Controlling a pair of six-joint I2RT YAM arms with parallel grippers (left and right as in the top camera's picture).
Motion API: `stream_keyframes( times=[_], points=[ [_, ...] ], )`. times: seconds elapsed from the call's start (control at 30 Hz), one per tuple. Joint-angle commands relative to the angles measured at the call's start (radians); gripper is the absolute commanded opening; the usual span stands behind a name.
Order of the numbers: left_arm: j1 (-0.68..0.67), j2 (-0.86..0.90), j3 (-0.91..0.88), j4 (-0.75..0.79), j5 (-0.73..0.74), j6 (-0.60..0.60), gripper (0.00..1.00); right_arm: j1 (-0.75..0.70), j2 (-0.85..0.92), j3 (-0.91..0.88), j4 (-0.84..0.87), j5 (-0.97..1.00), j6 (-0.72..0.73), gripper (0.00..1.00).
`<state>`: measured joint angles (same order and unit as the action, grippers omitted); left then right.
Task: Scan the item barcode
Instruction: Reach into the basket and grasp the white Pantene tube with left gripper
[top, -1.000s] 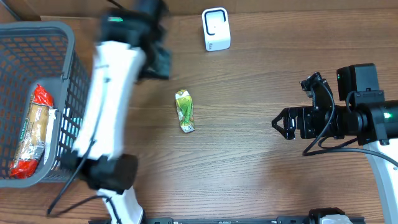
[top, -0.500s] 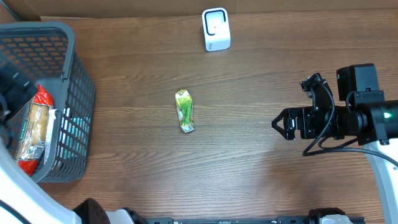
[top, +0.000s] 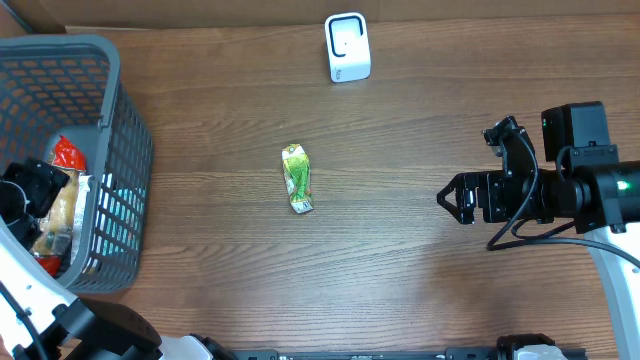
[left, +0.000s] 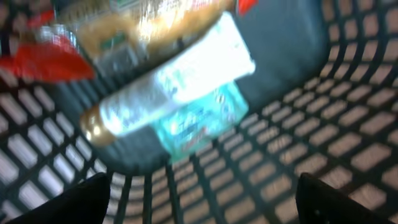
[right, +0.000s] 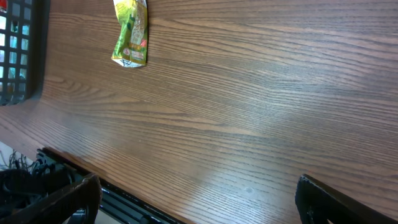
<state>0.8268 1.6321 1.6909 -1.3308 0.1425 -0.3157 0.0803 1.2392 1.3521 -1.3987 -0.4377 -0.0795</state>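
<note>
Left arm has swung from table centre into the basket (top: 118, 150). Left gripper (top: 30, 192) hangs over the wrapped goods (left: 174, 81), jaws apart, empty. Right gripper (top: 452, 199) unchanged, wide apart, empty. Green packet (top: 297, 179) lies mid-table, well short of the scanner (top: 347, 47). Likely fetching another item.

Left wrist view: motion blur is smearing the packages (left: 168, 93) ahead of the left tool (left: 205, 202), leaving their print unreadable; the bottom edge is cropping its fingers (left: 81, 199). Overhead: the basket (top: 110, 60) around that tool is running off-frame.
</note>
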Motion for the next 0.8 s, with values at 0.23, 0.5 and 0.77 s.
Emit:
stream_keyframes(
  times=[0.23,0.5,0.77],
  points=[
    [0.004,0.077,-0.109,0.272,-0.039,0.019,0.88,0.004,0.001,0.022,0.009,0.0,-0.008,1.0],
    [-0.063,0.264,-0.109,0.23,-0.101,0.309,0.82,0.004,0.001,0.022,0.02,0.003,-0.008,1.0],
    [-0.101,0.358,-0.113,0.186,-0.248,0.346,0.82,0.004,0.016,0.022,0.02,0.005,-0.008,1.0]
  ],
)
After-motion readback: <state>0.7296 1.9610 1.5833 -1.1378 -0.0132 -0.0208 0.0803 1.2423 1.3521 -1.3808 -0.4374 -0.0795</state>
